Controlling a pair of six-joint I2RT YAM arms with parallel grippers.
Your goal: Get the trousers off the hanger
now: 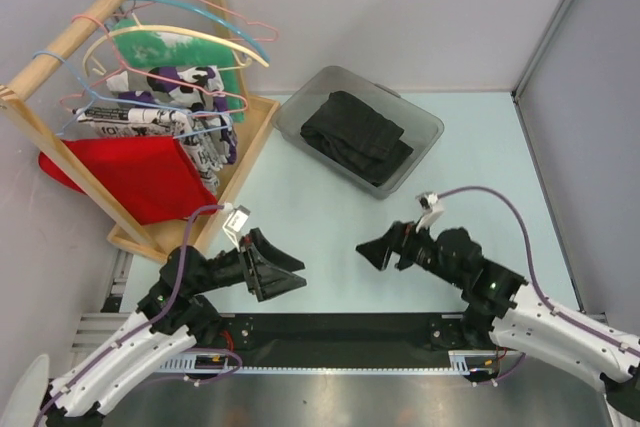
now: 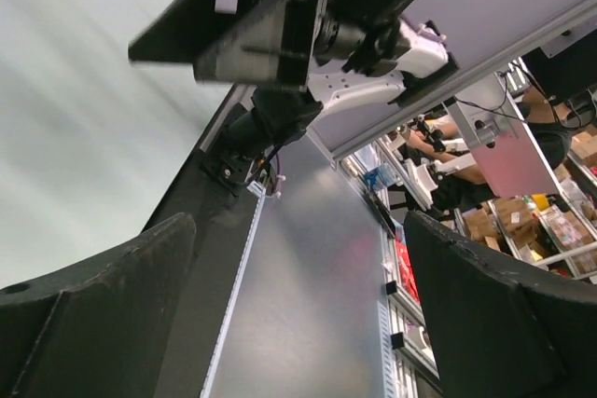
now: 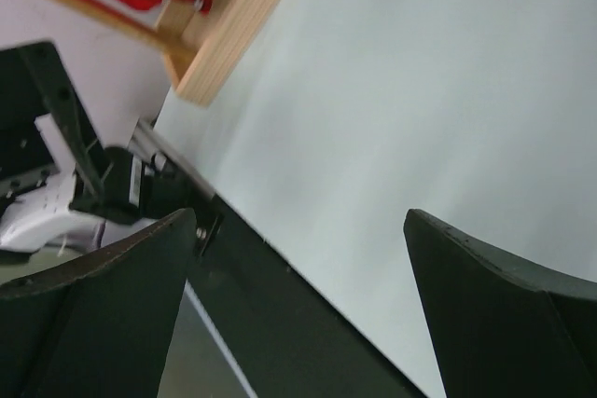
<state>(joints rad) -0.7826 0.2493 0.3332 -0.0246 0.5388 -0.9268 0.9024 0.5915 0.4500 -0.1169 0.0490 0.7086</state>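
Trousers (image 1: 355, 137) lie folded in the far grey bin (image 1: 432, 127), soft, limp and light, so pinch a top fold. The left gripper (image 1: 298, 276) and right gripper (image 1: 378, 242) both gape empty.

A pale green table (image 1: 330, 217) fills a booth closed in by plain white walls (image 1: 400, 7) and aluminium posts (image 1: 557, 22), under soft, even light. A wooden garment rack (image 1: 62, 47) stands at the far left corner. A brushed steel plate (image 1: 350, 402) edges the near side. Cluttered storage shelves (image 2: 560, 230) show beyond the booth.
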